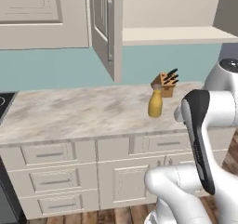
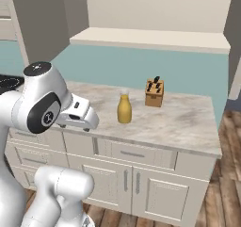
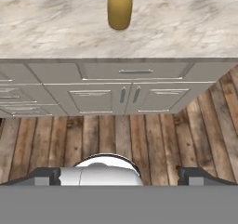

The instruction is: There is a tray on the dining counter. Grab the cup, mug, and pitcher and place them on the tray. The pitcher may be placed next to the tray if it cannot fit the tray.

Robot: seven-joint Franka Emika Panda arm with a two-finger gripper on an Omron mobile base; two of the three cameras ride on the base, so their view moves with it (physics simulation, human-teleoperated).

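Fingers (image 3: pixel 119 176) spread wide, empty; pitcher (image 3: pixel 120 7) upright beside knife block (image 2: pixel 154 93).

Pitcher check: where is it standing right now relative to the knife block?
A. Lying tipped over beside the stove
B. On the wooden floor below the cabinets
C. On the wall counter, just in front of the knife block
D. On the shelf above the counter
C: the pitcher stands upright on the wall counter, just in front of the knife block and apart from it.

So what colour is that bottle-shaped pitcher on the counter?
Mustard yellow; the pitcher shows best in the right base view.
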